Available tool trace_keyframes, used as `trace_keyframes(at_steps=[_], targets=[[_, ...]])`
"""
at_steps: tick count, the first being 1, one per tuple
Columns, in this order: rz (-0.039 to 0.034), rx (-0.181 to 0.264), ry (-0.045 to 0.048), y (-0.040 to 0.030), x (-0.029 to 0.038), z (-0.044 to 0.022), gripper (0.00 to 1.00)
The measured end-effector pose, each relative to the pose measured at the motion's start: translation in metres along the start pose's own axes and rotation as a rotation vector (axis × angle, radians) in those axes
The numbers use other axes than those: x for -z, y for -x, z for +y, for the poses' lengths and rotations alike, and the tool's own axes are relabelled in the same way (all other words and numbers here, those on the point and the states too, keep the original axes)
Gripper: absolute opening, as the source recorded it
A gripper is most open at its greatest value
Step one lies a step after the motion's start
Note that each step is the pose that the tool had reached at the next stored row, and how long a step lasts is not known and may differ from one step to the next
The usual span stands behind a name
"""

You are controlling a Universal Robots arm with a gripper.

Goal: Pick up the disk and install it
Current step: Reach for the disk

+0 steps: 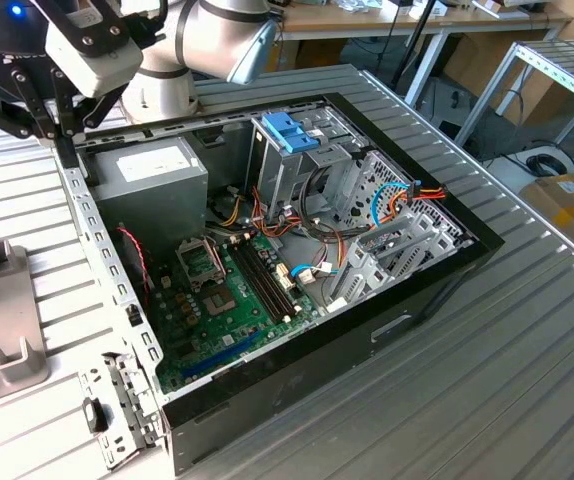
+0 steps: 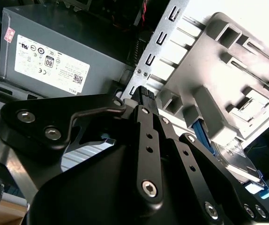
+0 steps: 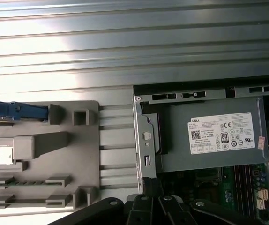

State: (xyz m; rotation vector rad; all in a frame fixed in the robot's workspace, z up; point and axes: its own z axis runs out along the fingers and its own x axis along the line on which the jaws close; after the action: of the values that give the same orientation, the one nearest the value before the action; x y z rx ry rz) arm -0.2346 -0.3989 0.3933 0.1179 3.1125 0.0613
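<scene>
The disk (image 3: 16, 111) stands on edge in a slot of the grey fixture (image 3: 55, 154), its blue bracket facing the camera in the first wrist view. In the second wrist view the disk (image 2: 237, 161) shows as a metal plate with blue edges, behind the gripper's black links. My gripper (image 1: 55, 130) hangs over the rear corner of the open computer case (image 1: 437, 290), beside the power supply (image 1: 147, 170). In the first wrist view the gripper (image 3: 151, 187) is over the case's rear wall, well apart from the disk. It holds nothing that I can see.
A bare blue caddy handle (image 1: 289, 132) sits on top of the drive cage inside the case. Coloured cables (image 1: 407, 195) cross the case's far end, and the motherboard (image 1: 237, 290) lies on its floor. A loose metal bracket (image 1: 117, 410) lies on the ribbed table (image 1: 527, 380).
</scene>
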Motion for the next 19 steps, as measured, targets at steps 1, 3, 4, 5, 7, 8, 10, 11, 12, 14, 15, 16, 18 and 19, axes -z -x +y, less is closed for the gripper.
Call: trace_keyframes(at_steps=[1, 3, 4, 5, 7, 8, 10, 11, 12, 14, 15, 16, 18, 19], targets=[[0.0, 0.0, 0.0, -0.0007, 0.0, 0.0, 0.1], [0.0, 0.0, 0.0, -0.002, 0.0, -0.0002, 0.1], [-0.0001, 0.0, 0.0001, -0.0027, 0.0, -0.0002, 0.1], [-0.0001, 0.0, 0.0001, -0.0032, 0.0, -0.0002, 0.1], [-0.0001, 0.0, 0.0, -0.0045, 0.0001, -0.0003, 0.1], [0.0, 0.0, 0.0, -0.0052, 0.0001, -0.0004, 0.1], [-0.0001, 0.0, 0.0, -0.0069, 0.0001, -0.0005, 0.1], [0.0, 0.0, 0.0, -0.0081, 0.0002, -0.0006, 0.1], [-0.0001, 0.0, 0.0, -0.0088, 0.0002, -0.0007, 0.1], [0.0, 0.0, 0.0, -0.0106, 0.0003, -0.0008, 0.1], [0.0, 0.0, 0.0, -0.0115, 0.0003, -0.0009, 0.1], [0.0, 0.0, 0.0, -0.0125, 0.0003, -0.0009, 0.1], [0.0, 0.0, 0.0, -0.0151, 0.0004, -0.0011, 0.1], [0.0, 0.0, 0.0, -0.0158, 0.0004, -0.0012, 0.1]])
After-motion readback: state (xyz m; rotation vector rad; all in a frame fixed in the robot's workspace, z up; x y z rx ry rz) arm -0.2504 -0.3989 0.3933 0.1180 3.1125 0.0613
